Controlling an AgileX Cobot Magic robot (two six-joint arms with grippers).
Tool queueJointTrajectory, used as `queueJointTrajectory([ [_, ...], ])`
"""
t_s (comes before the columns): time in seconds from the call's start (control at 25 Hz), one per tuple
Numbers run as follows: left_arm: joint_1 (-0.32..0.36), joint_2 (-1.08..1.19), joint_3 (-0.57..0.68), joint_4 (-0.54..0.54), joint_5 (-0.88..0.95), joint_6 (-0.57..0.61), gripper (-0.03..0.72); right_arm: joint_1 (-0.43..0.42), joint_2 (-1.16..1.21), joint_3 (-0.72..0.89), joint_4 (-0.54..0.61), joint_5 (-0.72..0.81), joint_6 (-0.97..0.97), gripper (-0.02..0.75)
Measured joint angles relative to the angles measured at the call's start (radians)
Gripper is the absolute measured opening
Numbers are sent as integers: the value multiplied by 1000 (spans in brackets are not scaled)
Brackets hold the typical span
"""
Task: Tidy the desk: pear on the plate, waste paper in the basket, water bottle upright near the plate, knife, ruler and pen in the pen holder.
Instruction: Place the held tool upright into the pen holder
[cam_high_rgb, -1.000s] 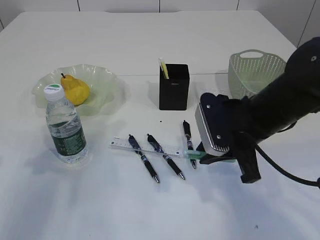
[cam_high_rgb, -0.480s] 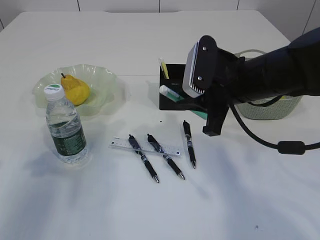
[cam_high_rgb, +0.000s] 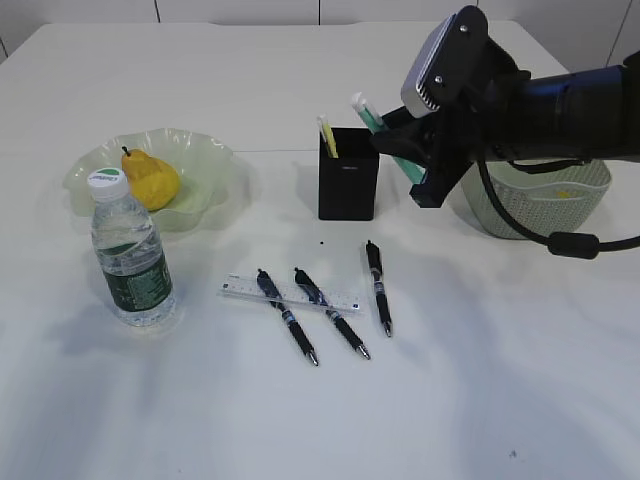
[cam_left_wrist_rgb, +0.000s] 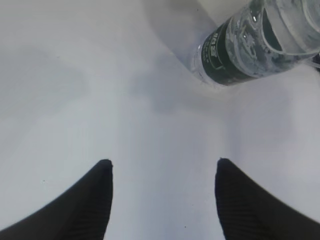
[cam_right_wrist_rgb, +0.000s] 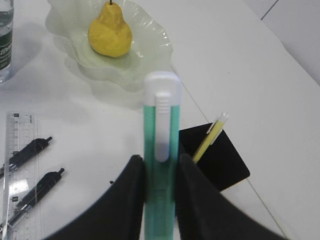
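Lying nearest, three pens (cam_high_rgb: 333, 321) and the ruler (cam_high_rgb: 290, 293) look light, stiff, best pinched mid-length, while the left gripper (cam_left_wrist_rgb: 162, 172) gapes empty beside the bottle (cam_left_wrist_rgb: 250, 45), label unreadable, and farther off the right gripper (cam_right_wrist_rgb: 159, 175) clamps a green knife (cam_right_wrist_rgb: 160, 150) above the holder (cam_high_rgb: 348, 175).
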Motion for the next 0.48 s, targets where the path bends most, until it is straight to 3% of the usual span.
queueJointTrajectory([
  [0.48, 0, 0, 0, 0, 2, 0, 456, -17, 160, -209, 0, 99, 13, 146],
])
